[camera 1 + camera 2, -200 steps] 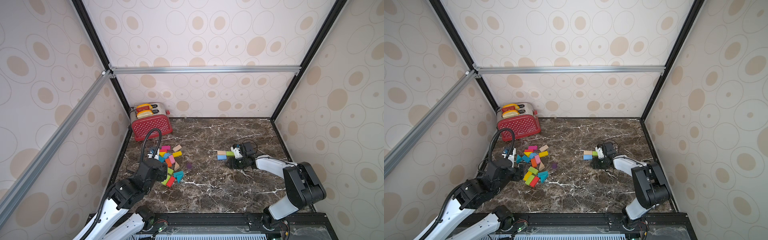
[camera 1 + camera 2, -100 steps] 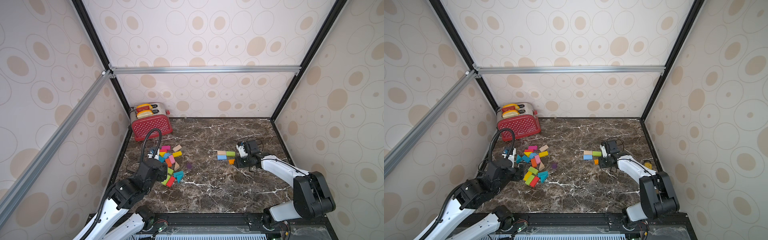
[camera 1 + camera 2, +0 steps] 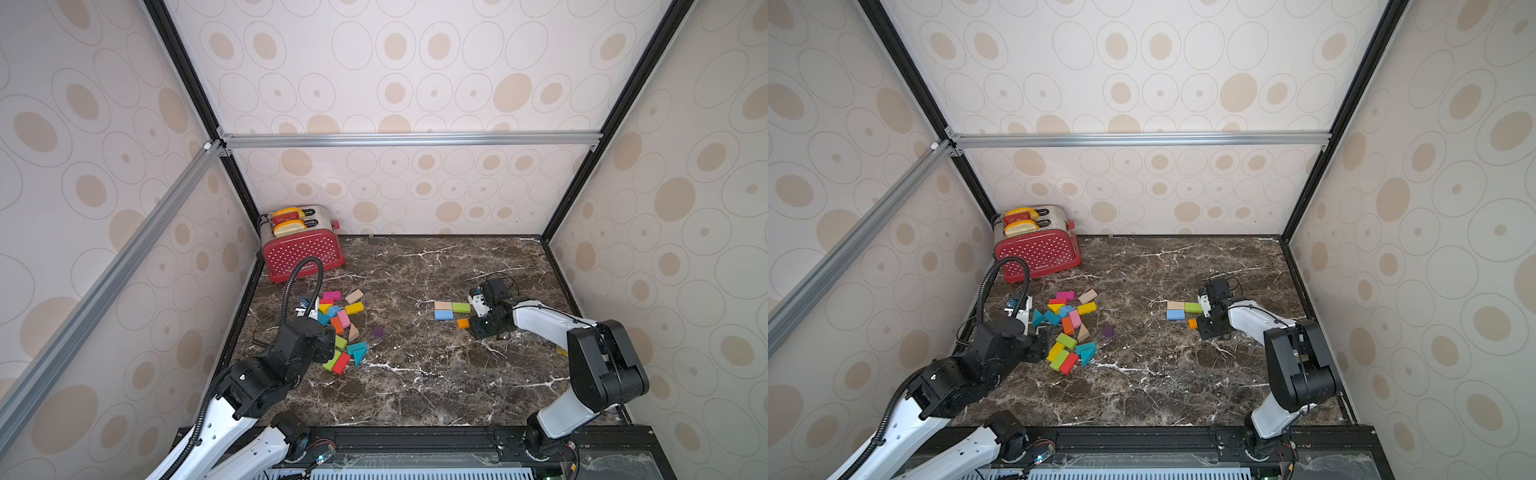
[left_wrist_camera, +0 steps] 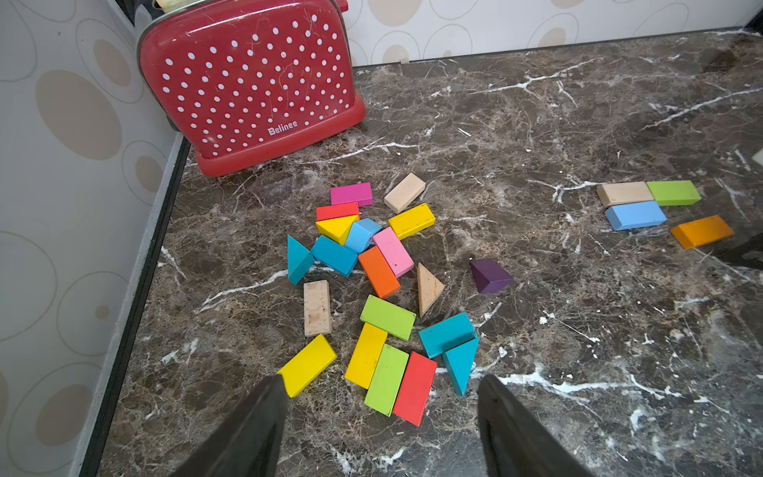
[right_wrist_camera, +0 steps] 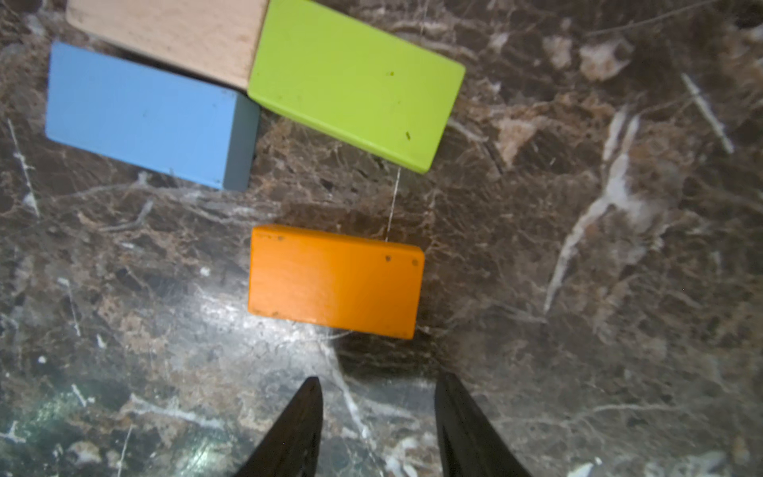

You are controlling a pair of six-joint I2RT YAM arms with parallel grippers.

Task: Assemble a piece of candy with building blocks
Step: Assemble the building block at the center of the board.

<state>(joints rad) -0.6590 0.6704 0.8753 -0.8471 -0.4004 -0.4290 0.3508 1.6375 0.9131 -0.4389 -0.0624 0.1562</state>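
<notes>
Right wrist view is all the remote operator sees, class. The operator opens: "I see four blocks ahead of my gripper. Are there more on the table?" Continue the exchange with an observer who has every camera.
Observer: Yes. A loose pile of blocks lies on the table in front of the left arm.
Operator: Is anything lying between that pile and mine?
Observer: One purple wedge lies alone, between the pile and your four blocks.
Operator: What is the other arm doing?
Observer: The left gripper hangs open at the pile's near edge, holding nothing.
</notes>
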